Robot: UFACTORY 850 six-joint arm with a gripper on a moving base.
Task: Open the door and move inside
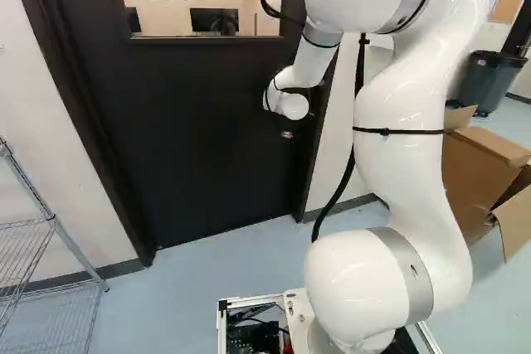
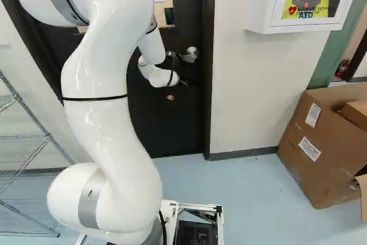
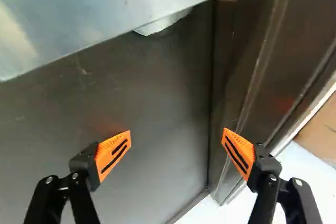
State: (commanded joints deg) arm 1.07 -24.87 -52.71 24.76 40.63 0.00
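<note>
Well, the door point(image 1: 195, 130) stands shut in its frame, straight ahead of the base. Its metal handle point(image 2: 190, 55) is near the door's right edge, and the gripper point(image 2: 184, 82) is just below that handle, close to the door, with its fingers spread wide open. A wire rack point(image 1: 51, 220) stands left of the door, a cardboard box point(image 2: 312, 144) right of it.

Both base views crop the door point(image 1: 199, 138) above
</note>
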